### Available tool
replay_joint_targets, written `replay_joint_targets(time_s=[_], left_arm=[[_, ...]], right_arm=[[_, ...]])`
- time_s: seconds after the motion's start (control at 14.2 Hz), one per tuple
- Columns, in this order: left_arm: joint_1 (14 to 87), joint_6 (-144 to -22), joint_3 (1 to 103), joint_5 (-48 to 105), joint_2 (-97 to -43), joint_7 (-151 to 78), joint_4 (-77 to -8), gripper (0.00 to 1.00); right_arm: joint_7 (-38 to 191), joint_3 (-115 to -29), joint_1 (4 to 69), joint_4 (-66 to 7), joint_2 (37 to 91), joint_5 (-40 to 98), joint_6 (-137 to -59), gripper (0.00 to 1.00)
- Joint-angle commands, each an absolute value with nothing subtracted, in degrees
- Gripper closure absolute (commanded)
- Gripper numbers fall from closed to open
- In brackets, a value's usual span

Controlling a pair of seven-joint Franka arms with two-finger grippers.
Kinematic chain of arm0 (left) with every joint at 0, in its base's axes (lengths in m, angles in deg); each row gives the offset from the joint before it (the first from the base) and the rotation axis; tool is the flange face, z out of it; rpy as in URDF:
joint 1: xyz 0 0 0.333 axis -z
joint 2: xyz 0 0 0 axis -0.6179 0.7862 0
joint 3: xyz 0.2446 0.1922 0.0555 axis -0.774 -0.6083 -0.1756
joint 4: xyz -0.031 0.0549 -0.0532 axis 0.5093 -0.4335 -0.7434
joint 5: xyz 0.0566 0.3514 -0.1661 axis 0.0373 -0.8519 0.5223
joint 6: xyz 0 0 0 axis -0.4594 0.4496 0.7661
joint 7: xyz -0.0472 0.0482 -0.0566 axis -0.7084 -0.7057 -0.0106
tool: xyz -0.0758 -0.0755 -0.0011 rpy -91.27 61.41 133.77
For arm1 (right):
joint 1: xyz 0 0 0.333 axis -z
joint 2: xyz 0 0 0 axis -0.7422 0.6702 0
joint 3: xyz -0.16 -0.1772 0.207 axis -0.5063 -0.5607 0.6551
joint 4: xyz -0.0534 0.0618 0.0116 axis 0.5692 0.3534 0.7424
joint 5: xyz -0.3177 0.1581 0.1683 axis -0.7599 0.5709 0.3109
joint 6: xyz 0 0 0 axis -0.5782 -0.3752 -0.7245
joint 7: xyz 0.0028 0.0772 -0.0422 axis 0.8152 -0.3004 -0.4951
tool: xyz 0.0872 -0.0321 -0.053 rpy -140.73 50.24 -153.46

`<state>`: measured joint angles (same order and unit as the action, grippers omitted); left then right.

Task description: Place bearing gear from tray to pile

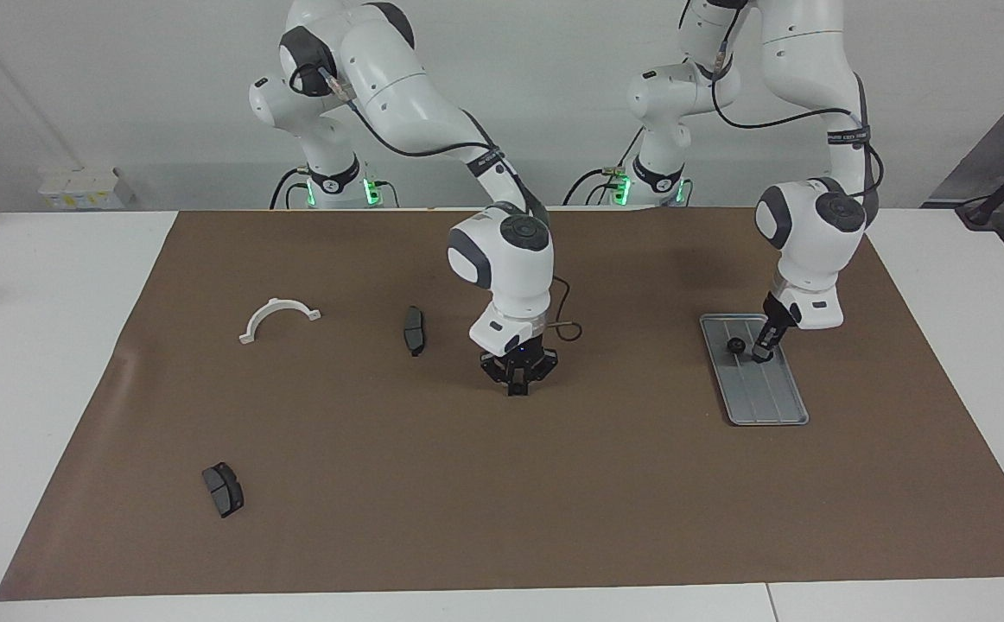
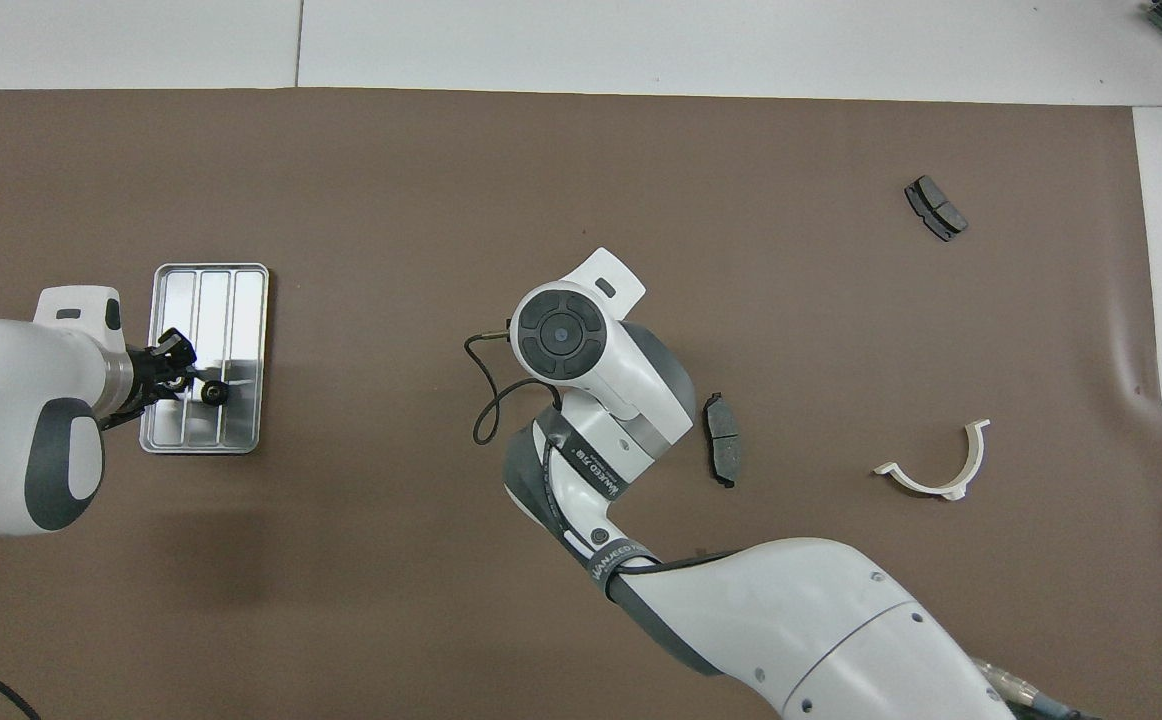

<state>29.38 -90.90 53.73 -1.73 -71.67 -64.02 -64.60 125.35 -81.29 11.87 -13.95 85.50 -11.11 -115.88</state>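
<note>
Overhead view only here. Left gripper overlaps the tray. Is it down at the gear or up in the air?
Observer: Down. The facing view shows the left gripper with its tip at or just above the floor of the tray.
Operator: On the gear?
Observer: No. The bearing gear rests on the tray beside the gripper, toward the right arm's end, not under it.
Operator: Right gripper? Its wrist hides it here.
Observer: The right gripper points straight down over bare brown mat mid-table, with nothing beneath it. That arm is moving.
</note>
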Motion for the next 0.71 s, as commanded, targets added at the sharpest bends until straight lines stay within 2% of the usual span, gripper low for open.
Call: replay_joint_targets(time_s=[0.0, 0.07, 0.35, 0.64], left_arm=[[29.99, -87.64, 54.13, -1.56, -72.59, -61.69, -62.12, 1.00], [30.51, -83.87, 54.48, -1.65, -72.85, -59.24, -59.49, 1.00], [40.24, -71.72, 54.57, -1.65, -71.80, -57.98, -45.87, 1.00], [52.89, -74.93, 54.75, -0.69, -71.10, -62.35, -45.05, 1.00]], right_arm=[[123.05, -80.97, 16.00, -12.76, 83.96, -11.10, -113.27, 1.00], [119.46, -80.89, 18.36, -12.49, 82.92, -10.40, -111.78, 1.00], [103.74, -80.62, 29.70, -12.57, 79.22, -6.81, -108.78, 1.00], [92.99, -80.62, 39.28, -14.15, 78.08, -4.68, -105.53, 1.00]])
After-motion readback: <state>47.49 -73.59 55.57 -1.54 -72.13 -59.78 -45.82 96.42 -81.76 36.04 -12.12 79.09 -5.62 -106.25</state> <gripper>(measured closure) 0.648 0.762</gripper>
